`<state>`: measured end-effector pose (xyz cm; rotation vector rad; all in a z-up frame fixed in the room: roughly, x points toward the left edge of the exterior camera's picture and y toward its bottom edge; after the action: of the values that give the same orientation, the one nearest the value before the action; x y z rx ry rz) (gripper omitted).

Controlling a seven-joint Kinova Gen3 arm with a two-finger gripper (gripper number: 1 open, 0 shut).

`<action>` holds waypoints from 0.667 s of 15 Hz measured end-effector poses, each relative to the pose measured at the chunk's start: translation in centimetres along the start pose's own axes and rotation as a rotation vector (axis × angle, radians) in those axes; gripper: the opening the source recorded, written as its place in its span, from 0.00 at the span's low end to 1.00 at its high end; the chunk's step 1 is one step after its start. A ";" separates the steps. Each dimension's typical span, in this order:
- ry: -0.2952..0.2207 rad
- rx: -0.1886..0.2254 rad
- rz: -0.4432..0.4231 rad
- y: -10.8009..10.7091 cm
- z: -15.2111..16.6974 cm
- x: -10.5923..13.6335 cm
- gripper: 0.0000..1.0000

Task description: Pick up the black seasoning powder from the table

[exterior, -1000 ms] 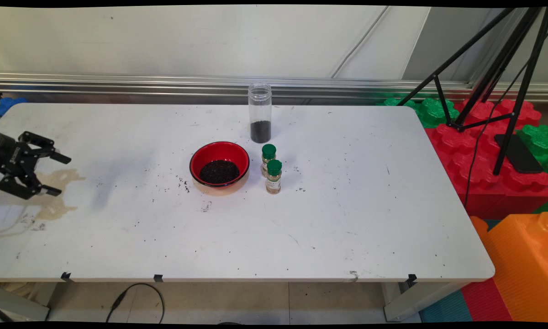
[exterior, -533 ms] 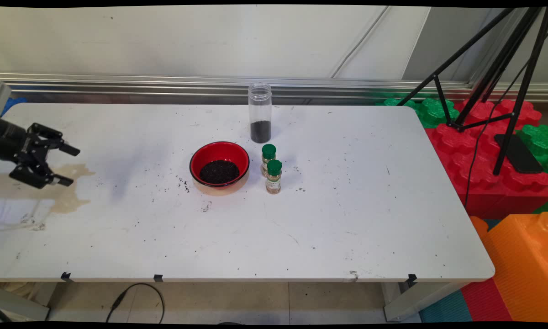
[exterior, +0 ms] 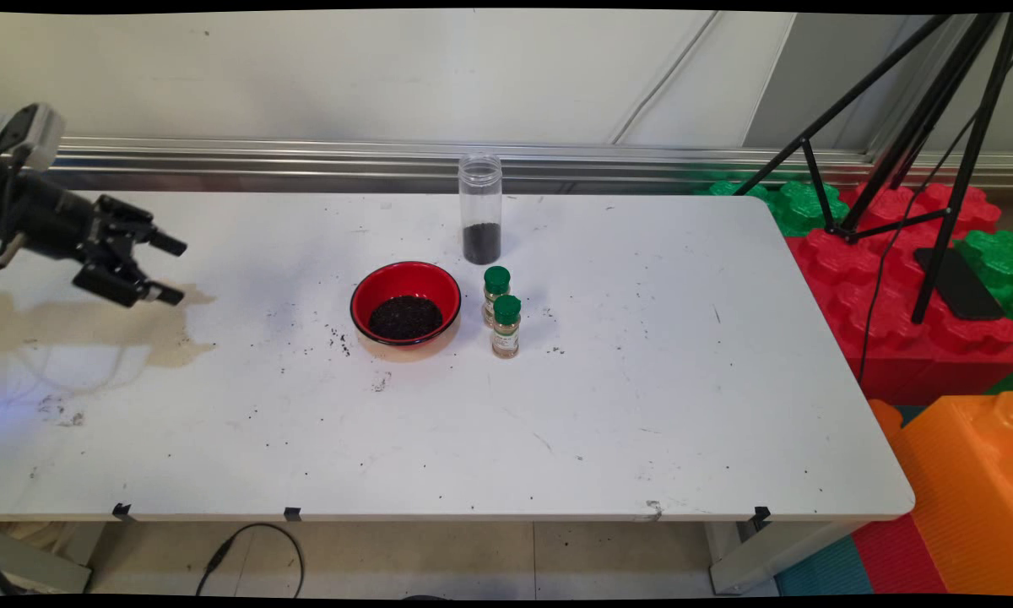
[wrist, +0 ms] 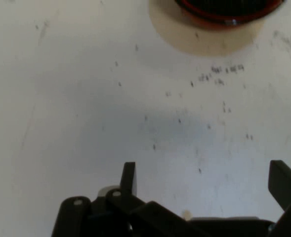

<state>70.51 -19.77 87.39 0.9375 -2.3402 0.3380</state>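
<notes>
The gripper (exterior: 169,270) hangs over the table's (exterior: 557,439) left end, clear of the surface, pointing along it toward the middle. Wide bare tabletop lies ahead of the fingertips, marked only by scattered dark specks (exterior: 338,340) and the gripper's pale brown shadow (exterior: 135,325) just under and below the fingers. The table's far edge and the metal rail (exterior: 304,156) along the wall run behind the hand; the near edge is well away on the other side.

The fingers are spread wide, one above the other in the main view, with nothing between them and nothing touching them. In the hand view the two fingers (wrist: 128,177) rise from the bottom with bare table in the gap.

Straight out beyond the fingertips, well apart, sits the red bowl (exterior: 406,302) with dark grains in it; in the hand view only its rim (wrist: 224,15) peeks in at the top edge, with specks (wrist: 224,71) just this side of it. Past the bowl, just beside it, stand two small green-capped bottles (exterior: 503,317), one right behind the other. Farther back stands a tall clear jar (exterior: 480,208), open-topped, dark grains at its bottom. Beyond the table's far end: red (exterior: 895,312), green (exterior: 798,207) and orange blocks (exterior: 962,498) and a black tripod (exterior: 937,143).
</notes>
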 end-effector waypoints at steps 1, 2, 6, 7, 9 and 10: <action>0.007 0.003 -0.010 -0.2 0.3 0.7 1.00; 0.015 0.007 -0.020 -0.3 0.6 1.5 1.00; 0.048 0.015 -0.044 -1.0 2.1 4.1 1.00; 0.060 0.016 -0.049 -1.2 2.6 4.9 1.00; 0.084 0.016 -0.056 -1.6 3.8 6.4 1.00; 0.098 0.016 -0.061 -1.8 4.4 7.1 1.00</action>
<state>65.78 -26.87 88.20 0.9763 -2.2185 0.3698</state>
